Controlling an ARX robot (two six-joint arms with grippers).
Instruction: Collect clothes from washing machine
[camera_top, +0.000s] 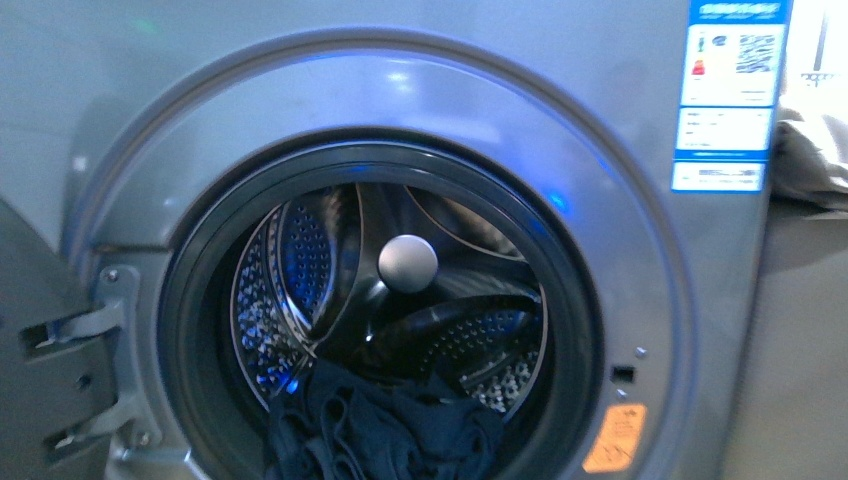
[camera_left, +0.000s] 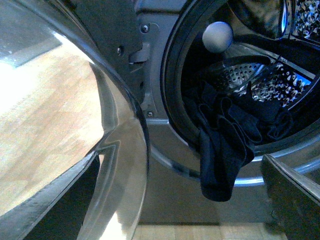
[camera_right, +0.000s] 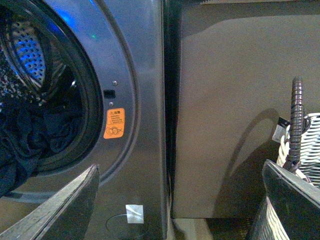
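- The porthole door (camera_left: 117, 150) is swung open on its hinge (camera_top: 75, 340) at the left, so the opening step looks done.
- The left gripper (camera_left: 180, 157) faces the drum mouth from outside. Its fingers (camera_left: 55, 200) are spread wide with nothing between them.
- The washing machine (camera_top: 600, 100) has its perforated drum (camera_top: 300, 260) exposed. The dark navy clothes (camera_top: 390, 430) are heaped at the bottom front of the drum, and one piece droops over the rubber seal (camera_left: 172, 85) and down the machine's front panel. By my reading none has been lifted out yet.
- The right gripper (camera_right: 180, 165) is low beside the machine's right edge, near the orange sticker (camera_right: 114, 123). Its fingers (camera_right: 60, 205) are likewise apart and empty.
- A woven basket (camera_right: 305, 135) stands further right, apart from the machine. Its inside is hidden, so I cannot tell whether anything is already in it.
- What seems left is nearly everything: grasping the bundle, drawing it clear of the seal, and carrying it away.
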